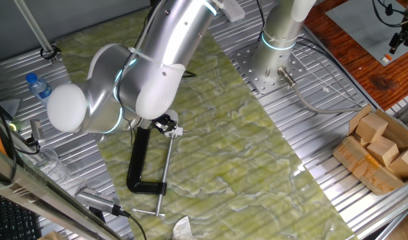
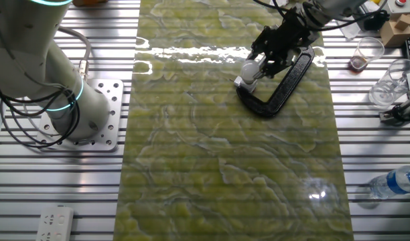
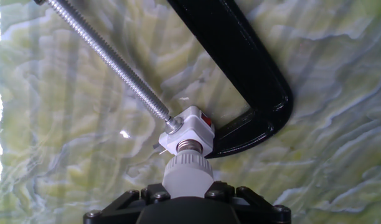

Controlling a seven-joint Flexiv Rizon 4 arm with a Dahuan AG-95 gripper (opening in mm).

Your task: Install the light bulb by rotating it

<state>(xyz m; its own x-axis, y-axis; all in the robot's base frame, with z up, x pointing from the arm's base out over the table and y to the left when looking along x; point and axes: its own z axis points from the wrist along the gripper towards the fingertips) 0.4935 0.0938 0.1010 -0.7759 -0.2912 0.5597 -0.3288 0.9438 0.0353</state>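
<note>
Gripper point(image 3: 188, 202) closed on the light bulb point(image 3: 187, 174), threads at the clamped white socket point(image 3: 189, 132) mid-mat; a tilted bulb risks cross-threading or jamming.

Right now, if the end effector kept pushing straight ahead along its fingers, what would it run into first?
The small pale grey-white light bulb it holds already meets the white square socket block clamped in the black C-clamp; going on would press into that block.
</note>
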